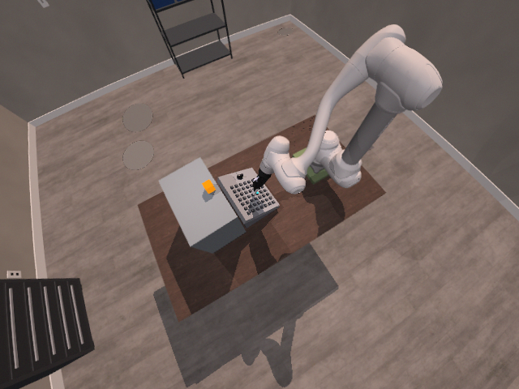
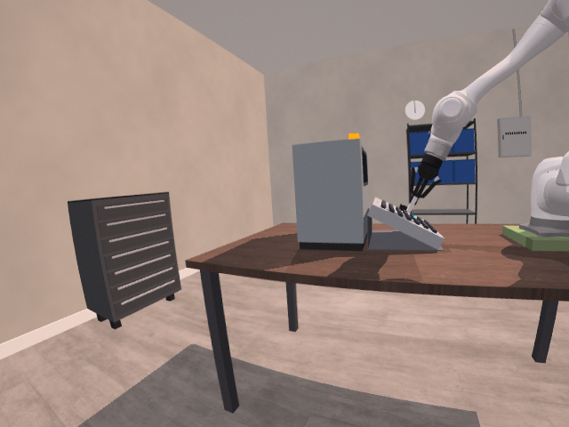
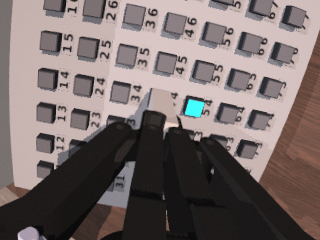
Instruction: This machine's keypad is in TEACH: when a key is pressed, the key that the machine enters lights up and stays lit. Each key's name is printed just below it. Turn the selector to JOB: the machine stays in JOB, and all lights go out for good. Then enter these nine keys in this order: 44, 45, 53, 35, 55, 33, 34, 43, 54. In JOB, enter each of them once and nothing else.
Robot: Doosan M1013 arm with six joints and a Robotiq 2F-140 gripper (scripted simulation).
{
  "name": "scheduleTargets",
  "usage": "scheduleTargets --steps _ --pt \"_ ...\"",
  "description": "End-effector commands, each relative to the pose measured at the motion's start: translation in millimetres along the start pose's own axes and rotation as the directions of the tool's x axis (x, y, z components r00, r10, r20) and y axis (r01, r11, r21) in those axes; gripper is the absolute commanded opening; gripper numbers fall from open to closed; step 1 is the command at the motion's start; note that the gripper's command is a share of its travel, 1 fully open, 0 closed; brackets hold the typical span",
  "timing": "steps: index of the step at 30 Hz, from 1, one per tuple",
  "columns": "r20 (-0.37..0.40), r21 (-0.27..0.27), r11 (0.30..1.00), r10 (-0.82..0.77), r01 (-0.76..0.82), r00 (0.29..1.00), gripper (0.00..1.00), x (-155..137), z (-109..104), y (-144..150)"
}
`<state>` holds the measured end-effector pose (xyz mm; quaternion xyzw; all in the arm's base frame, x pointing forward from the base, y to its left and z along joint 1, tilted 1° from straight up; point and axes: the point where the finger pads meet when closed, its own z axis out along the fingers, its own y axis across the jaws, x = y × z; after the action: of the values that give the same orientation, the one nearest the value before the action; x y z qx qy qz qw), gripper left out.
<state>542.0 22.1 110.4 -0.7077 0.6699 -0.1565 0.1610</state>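
Note:
The sloped keypad carries rows of dark keys with printed names. Key 54 is lit cyan, and no other visible key is lit. The black selector knob is at the keypad's upper left in the top view; its setting is too small to read. My gripper is shut, its pale tip pointing down at the place of key 44, between key 34 and key 54. The tip hides key 44, and I cannot tell whether they touch. Fingers hide several lower keys, including most of 33 and 43.
A grey cabinet stands right beside the keypad on the brown table, with an orange block on top. The arm's green base plate is on the other side.

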Motion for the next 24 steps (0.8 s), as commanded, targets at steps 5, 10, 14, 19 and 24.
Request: scheduleTargets --steps 5,10,14,19,24 --pt "0.000 0.000 1.000 0.000 0.000 1.000 0.00 0 -9 0" --pt "0.000 0.000 1.000 0.000 0.000 1.000 0.00 0 -16 0" --pt "0.000 0.000 1.000 0.000 0.000 1.000 0.00 0 -19 0" --pt "0.000 0.000 1.000 0.000 0.000 1.000 0.00 0 -20 0" --pt "0.000 0.000 1.000 -0.006 0.006 1.000 0.00 1 -20 0"
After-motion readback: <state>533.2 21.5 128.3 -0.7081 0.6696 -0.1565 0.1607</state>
